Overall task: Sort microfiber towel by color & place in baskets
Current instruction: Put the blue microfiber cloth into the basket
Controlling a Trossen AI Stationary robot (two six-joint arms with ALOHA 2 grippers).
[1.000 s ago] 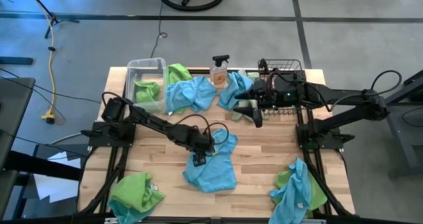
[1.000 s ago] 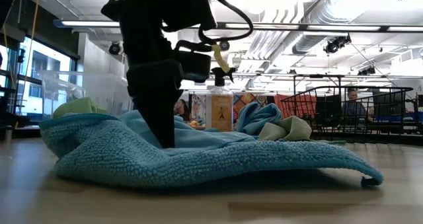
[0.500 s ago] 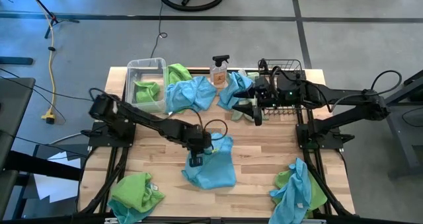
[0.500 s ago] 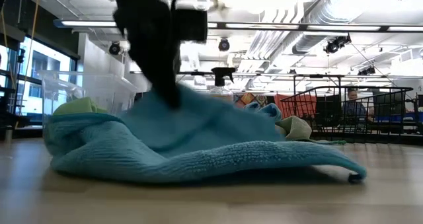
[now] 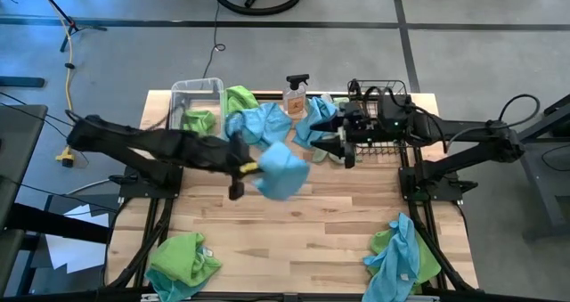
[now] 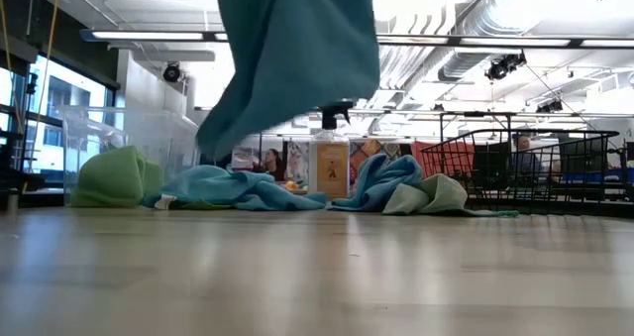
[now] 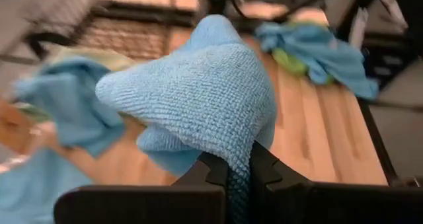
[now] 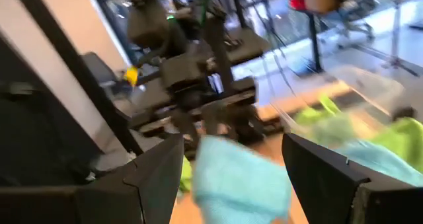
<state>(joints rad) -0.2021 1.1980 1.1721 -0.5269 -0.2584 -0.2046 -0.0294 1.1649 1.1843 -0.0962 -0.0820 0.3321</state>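
My left gripper (image 5: 249, 170) is shut on a sky-blue microfiber towel (image 5: 281, 170) and holds it above the table's middle; in the low view the towel (image 6: 297, 49) hangs clear of the wood. My right gripper (image 5: 342, 152) stands open and holds nothing, in front of the black wire basket (image 5: 385, 115) at the far right. The clear tub (image 5: 198, 95) at the far left holds a green towel (image 5: 198, 122). More blue towels (image 5: 263, 124) lie crumpled on the table between tub and basket. My left gripper pinches a bunched part of the blue towel (image 7: 232, 159) between its two fingers (image 7: 213, 174); how many layers I cannot tell. The fingers slant downward, pointing toward the table's right side. The towel bulges out beyond the fingertips and is lifted clear of the table.
A spray bottle (image 5: 296, 93) stands at the far edge between tub and basket. A green towel (image 5: 183, 259) lies at the near left corner, and a green and a blue towel (image 5: 401, 256) lie at the near right corner. Bare wood (image 5: 294, 240) lies between them.
My left gripper has taken hold of the blue towel that lay spread on the table's middle and has risen and drawn back toward the left and far side. The towel has come off the wood and now hangs bunched from the fingers.
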